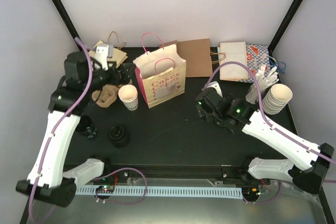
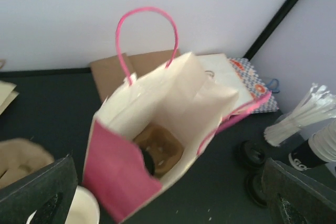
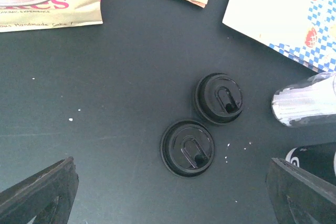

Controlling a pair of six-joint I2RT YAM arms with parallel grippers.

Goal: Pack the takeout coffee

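Cup (image 1: 128,97) looks light and squishy, thin paper, so I'd pinch gently mid-wall, under the rim. Left claw (image 2: 170,199) and right claw (image 3: 169,192) both gape wide, holding nothing.

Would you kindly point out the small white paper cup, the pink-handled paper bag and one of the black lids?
small white paper cup (image 1: 127,93): top external view, on its cream interior.
pink-handled paper bag (image 1: 165,85): top external view, on its printed front panel.
black lid (image 3: 187,148): right wrist view, on its top face.
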